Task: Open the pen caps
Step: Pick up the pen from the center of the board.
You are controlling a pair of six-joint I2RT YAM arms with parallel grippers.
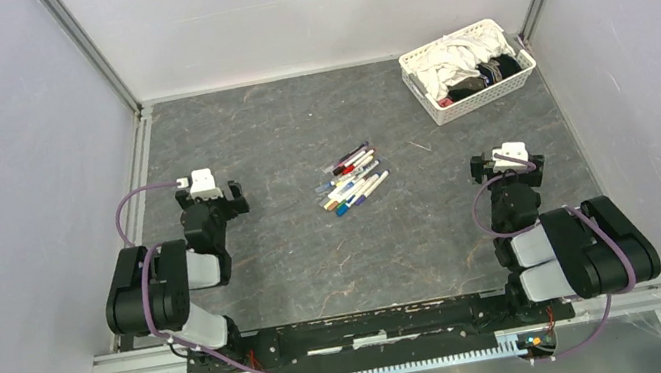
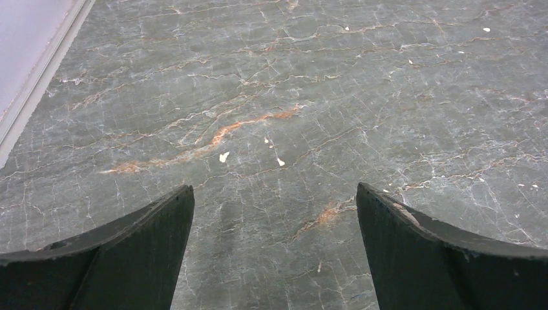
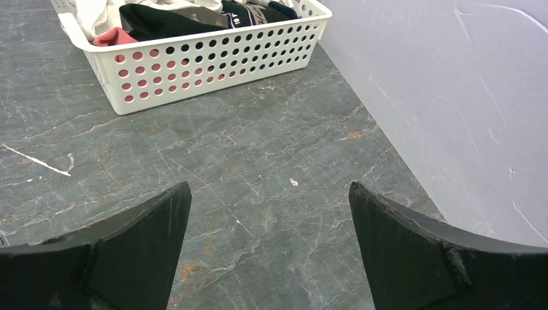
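1. Pens point(image 1: 353, 181): about ten slim markers lie in a loose, nearly parallel bundle on the dark, stone-patterned counter point(image 1: 302, 282). They sit about midway between the two arms, a spot either arm can probably reach.
2. Pen caps point(image 1: 341, 210): the coloured tips appear seated on the barrels, though they are too small to check one by one. No loose cap shows beside the pens, so the task looks unstarted.
3. Left gripper point(image 1: 219, 197): well to the left of the pens, jaws spread wide and holding nothing. Its wrist view shows only bare counter between the fingers.
4. Right gripper point(image 1: 503, 161): well to the right of the pens, likewise wide apart and empty.
5. White lattice basket point(image 1: 484, 98) of cloths: beyond and to the right of the pens, well apart from them, and seemingly no part of the job.
6. Judgement: uncapping probably needs one gripper clamping a barrel while the other pulls the cap. The paired, open stance flanking the pens suits this.
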